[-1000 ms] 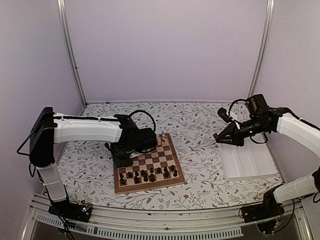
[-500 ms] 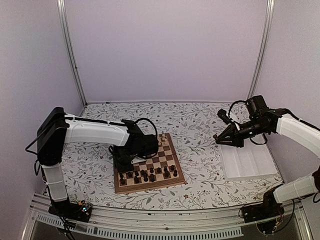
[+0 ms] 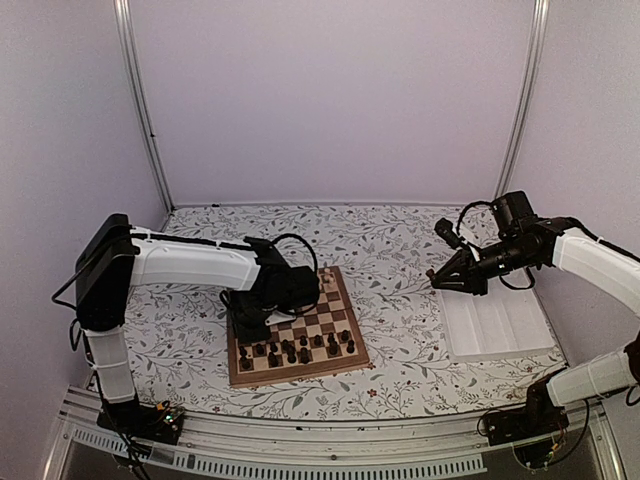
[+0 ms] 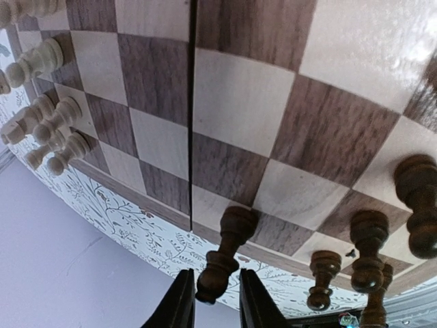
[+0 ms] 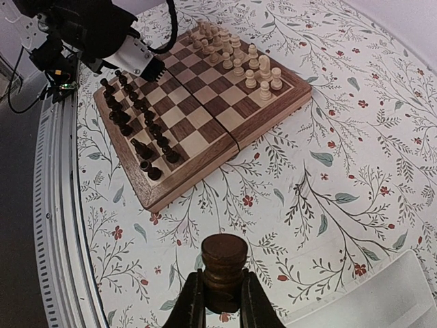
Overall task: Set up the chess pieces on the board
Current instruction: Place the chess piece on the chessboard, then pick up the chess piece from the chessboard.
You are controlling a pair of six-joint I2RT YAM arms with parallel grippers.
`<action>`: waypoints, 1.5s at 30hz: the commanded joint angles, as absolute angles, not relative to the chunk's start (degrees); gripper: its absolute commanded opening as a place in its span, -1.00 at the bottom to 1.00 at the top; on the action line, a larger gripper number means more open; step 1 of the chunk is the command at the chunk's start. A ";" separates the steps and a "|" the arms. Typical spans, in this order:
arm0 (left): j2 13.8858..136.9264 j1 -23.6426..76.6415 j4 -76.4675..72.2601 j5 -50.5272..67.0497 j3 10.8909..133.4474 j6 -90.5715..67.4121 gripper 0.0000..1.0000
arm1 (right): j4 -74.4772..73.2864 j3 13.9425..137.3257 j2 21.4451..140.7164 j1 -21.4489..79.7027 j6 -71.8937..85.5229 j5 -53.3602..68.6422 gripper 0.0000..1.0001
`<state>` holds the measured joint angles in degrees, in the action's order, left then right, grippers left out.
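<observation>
The board (image 3: 300,372) lies in the middle of the table, with several dark chess pieces (image 3: 290,350) in its two near rows. My left gripper (image 3: 243,325) is down at the board's near-left corner. In the left wrist view its jaws (image 4: 217,294) stand slightly apart on either side of the head of a dark piece (image 4: 225,256), which stands on an edge square of the board (image 4: 232,116). My right gripper (image 5: 220,294) is shut on another dark piece (image 5: 224,263), held in the air over the tablecloth, right of the board (image 5: 198,174).
Cream chessmen (image 3: 325,278) crowd the board's far edge. A white compartment tray (image 3: 495,325) lies at the right, below my right gripper (image 3: 435,277). More dark pieces (image 4: 369,246) stand close beside the left jaws. Walls enclose the floral-cloth table.
The left arm lowered over the board's near-left corner. Its jaws have parted from the dark piece, which now stands on the board. The right arm has not moved.
</observation>
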<state>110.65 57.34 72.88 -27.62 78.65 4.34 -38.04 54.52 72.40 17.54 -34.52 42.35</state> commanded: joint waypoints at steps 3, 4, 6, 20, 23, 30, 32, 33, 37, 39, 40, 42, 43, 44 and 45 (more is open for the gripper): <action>110.36 57.66 72.14 -27.54 80.27 3.83 -0.50 | -37.62 54.49 72.51 17.31 -34.72 43.46 -0.88; 110.04 57.73 72.22 -27.47 80.60 3.67 -0.50 | -37.68 54.49 72.51 17.31 -34.72 43.45 -0.88; 108.34 58.06 72.53 -26.62 81.16 3.12 -0.49 | -37.92 54.58 72.42 17.30 -34.72 43.42 -0.88; 94.60 56.63 65.85 -25.88 90.97 -7.09 -0.03 | -37.46 54.57 73.10 17.30 -36.09 39.21 -0.89; 92.94 54.63 63.97 -24.02 88.93 -15.52 -0.09 | -37.04 54.67 73.46 17.25 -36.21 38.63 -0.90; 82.39 50.06 54.61 -15.77 70.20 -29.52 -0.14 | -33.00 52.23 73.43 17.26 -36.50 37.20 -0.90; 79.64 49.55 51.41 -13.57 66.24 -30.69 -0.12 | -32.17 51.97 73.81 17.31 -36.15 37.12 -0.90; 78.69 49.38 49.94 -12.19 64.66 -30.80 -0.10 | -31.90 51.88 74.10 17.29 -35.98 36.90 -0.90; 77.82 49.07 45.56 -8.73 60.57 -31.19 -0.09 | -31.21 51.55 74.42 17.26 -35.54 37.22 -0.91; 79.03 48.96 45.69 -9.33 59.99 -31.12 -0.11 | -31.13 51.38 74.65 17.31 -35.43 37.44 -0.90; 79.74 48.89 45.86 -9.66 59.88 -31.06 -0.13 | -31.06 51.27 74.70 17.31 -35.42 37.42 -0.90; 81.55 48.57 45.80 -9.99 59.64 -30.83 -0.17 | -31.03 50.96 74.71 17.30 -35.42 37.44 -0.90; 82.28 48.38 45.79 -10.10 59.60 -30.70 -0.21 | -30.96 50.79 74.58 17.30 -35.42 37.40 -0.91; 83.09 48.16 45.80 -10.11 59.59 -30.49 -0.25 | -30.91 50.60 74.48 17.31 -35.42 37.36 -0.91; 83.83 47.90 45.79 -10.06 59.59 -30.37 -0.27 | -30.86 50.42 74.28 17.27 -35.42 37.29 -0.90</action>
